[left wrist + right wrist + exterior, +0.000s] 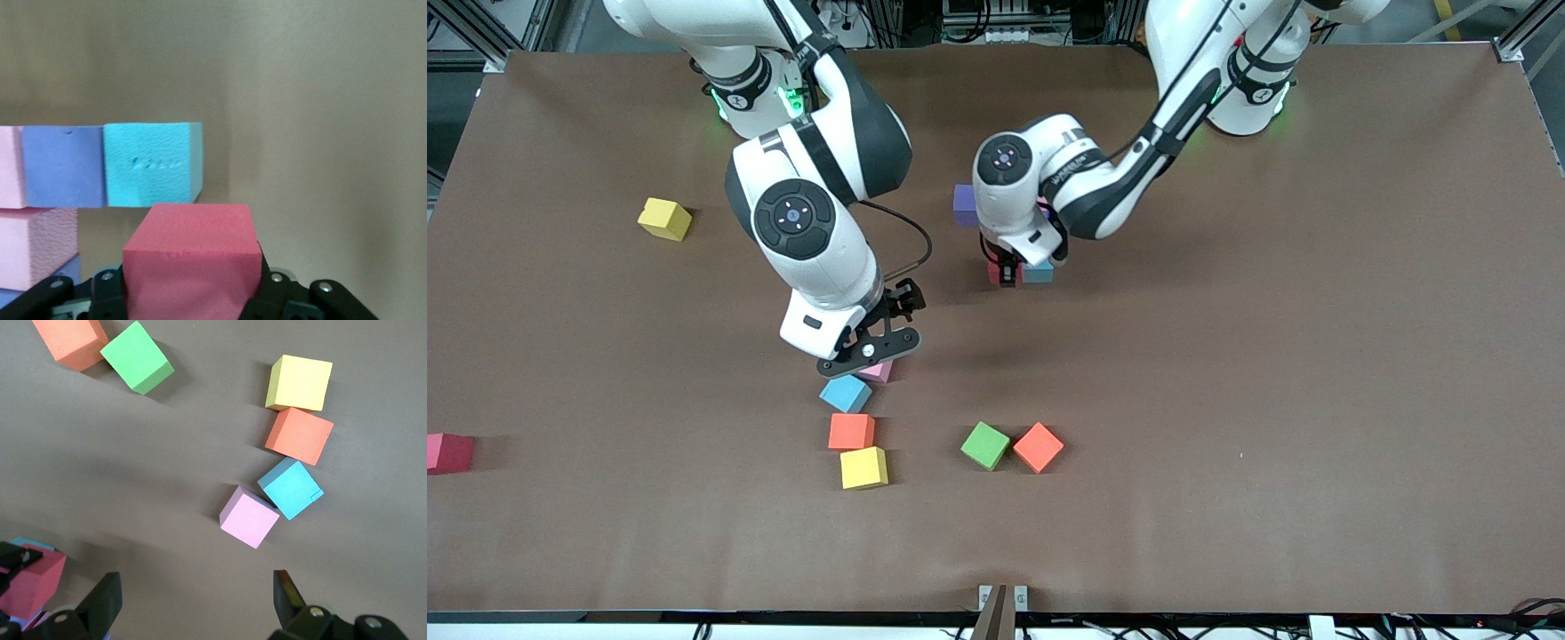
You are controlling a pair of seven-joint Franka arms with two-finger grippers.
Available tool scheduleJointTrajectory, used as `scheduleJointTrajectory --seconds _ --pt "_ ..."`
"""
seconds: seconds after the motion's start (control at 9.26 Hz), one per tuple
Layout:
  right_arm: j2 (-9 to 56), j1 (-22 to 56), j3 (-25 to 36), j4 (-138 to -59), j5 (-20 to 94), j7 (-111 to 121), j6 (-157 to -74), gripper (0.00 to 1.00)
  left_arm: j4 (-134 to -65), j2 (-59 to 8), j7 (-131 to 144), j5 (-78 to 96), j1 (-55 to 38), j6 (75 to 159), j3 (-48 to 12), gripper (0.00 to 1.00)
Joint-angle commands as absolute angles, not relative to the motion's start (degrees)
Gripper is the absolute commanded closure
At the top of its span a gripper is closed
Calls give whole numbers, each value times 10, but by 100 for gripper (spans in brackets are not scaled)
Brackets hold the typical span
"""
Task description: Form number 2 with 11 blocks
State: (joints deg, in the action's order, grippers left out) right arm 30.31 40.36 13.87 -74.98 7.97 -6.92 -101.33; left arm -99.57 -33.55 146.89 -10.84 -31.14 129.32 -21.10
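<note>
My left gripper point(1006, 270) is shut on a red block point(190, 260), low beside a light blue block point(1039, 274). The number 2 shows as a cluster under that arm: a row of pink point(10, 167), purple point(63, 167) and light blue point(150, 163) blocks, with another pink block point(37, 247) beside the row. My right gripper point(197, 597) hangs open and holds nothing, over a loose pink block point(249, 517). That pink block touches a light blue block point(290, 488), with an orange block point(299, 435) and a yellow block point(300, 383) in line nearer the front camera.
A green cube point(985, 445) touches another orange block point(1038, 447) near the table's middle. A yellow block point(664, 219) and a dark pink block point(447, 452) lie toward the right arm's end. A purple block point(964, 204) shows beside the left wrist.
</note>
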Motion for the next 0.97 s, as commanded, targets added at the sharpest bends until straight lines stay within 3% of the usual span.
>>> scheduleJointTrajectory --seconds 0.0,0.86 --pt "285 401 135 -769 87 -60 -1013 0 -1006 -333 1467 -93 -310 1312 -213 100" --pt "279 402 136 -771 86 -59 -1013 0 -1005 -355 1466 -86 -328 1324 -214 100"
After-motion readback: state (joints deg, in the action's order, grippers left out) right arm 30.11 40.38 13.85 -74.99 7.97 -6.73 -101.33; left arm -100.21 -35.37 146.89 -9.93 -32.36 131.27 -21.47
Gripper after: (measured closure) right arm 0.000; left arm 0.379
